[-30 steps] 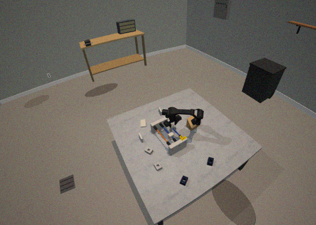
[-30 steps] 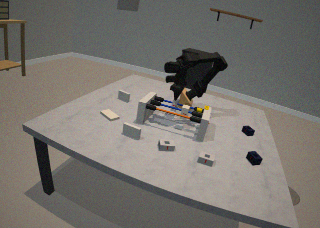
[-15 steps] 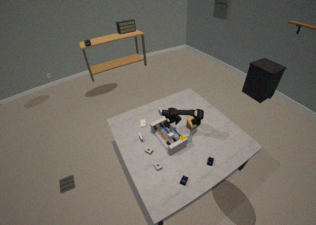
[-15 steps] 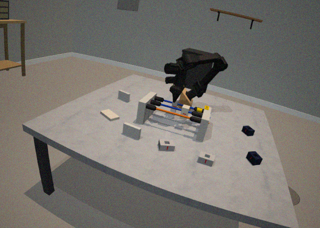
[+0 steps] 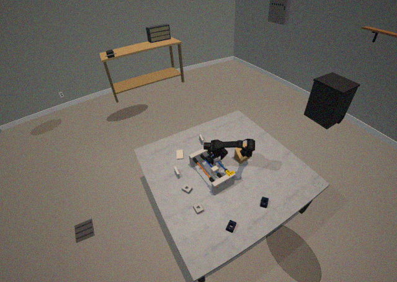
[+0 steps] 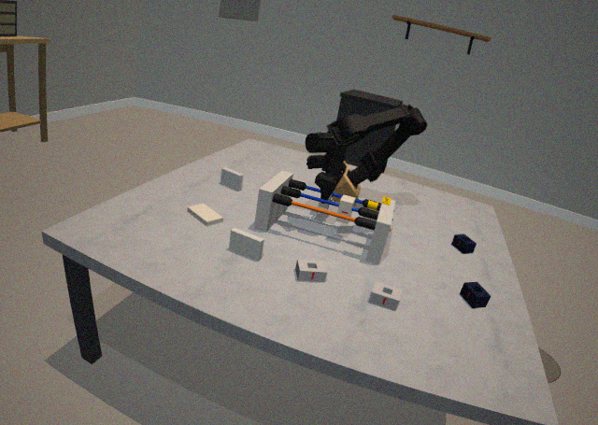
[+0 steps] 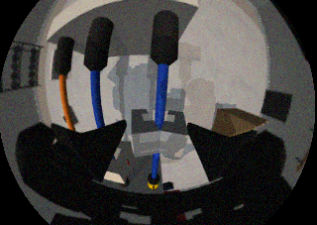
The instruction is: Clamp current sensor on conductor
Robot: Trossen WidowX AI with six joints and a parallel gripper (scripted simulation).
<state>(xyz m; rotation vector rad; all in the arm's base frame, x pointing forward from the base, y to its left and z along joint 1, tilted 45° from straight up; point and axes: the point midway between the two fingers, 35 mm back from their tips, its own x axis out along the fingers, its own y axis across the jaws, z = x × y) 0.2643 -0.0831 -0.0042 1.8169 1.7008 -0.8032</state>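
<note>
My gripper (image 5: 210, 160) (image 6: 325, 197) (image 7: 158, 125) is open, its fingertips standing on either side of the blue conductor (image 6: 312, 189) (image 7: 161, 93) nearest the arm's base. In the wrist view a grey block (image 7: 149, 145), seemingly the sensor, sits around this conductor between the parted fingers, with space to each. Its arrow is not visible, and I cannot tell whether it is latched. In the exterior view the gripper hides most of it. A yellow tag (image 5: 229, 173) (image 6: 386, 201) stands at this conductor's end; its lettering is unreadable.
The rack's end post (image 5: 223, 183) (image 6: 381, 239) also bears a middle blue and an orange conductor (image 5: 202, 169) (image 6: 320, 209) (image 7: 64, 96). A white block (image 5: 214, 168) (image 6: 347, 204) sits on the middle one. A wooden wedge (image 5: 240, 156) (image 7: 235, 122) stands beside the rack; pale and dark blocks lie around.
</note>
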